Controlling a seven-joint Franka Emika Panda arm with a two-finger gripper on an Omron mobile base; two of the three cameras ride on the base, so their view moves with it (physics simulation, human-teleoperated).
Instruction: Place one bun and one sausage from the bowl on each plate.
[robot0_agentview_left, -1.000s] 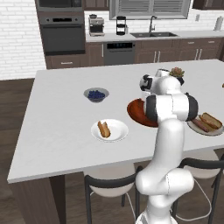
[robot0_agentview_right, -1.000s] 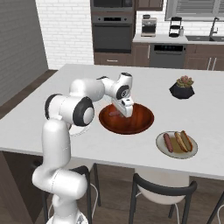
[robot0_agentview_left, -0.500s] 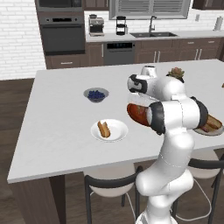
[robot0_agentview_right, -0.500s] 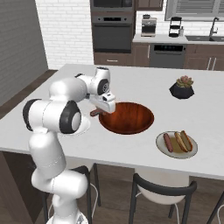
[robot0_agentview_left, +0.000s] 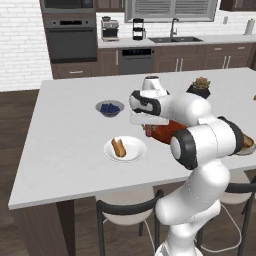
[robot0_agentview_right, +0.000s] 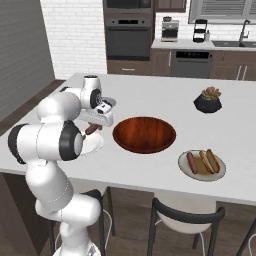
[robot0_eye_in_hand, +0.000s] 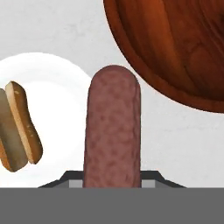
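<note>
Carrying the sausage (robot0_eye_in_hand: 113, 131) clamped betw. the jaws of the gripper (robot0_agentview_left: 148, 129), held in the air betw. the bowl (robot0_agentview_right: 144, 135) and the white plate (robot0_agentview_left: 134, 150), which already has a bun (robot0_agentview_left: 118, 147) on it. Sausage looks light, short, slick and a bit springy, so prob. best pinched mid-length across its width, w/ moderate squeeze so it doesn't squirt out. Other plate (robot0_agentview_right: 186, 169) w/ its bun + sausage sits well apart on the far side of the bowl.

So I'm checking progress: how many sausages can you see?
2. One sausage is held in the fingers between the white plate and the wooden bowl; the other sausage lies on the tan-centred plate beside a bun.
</note>
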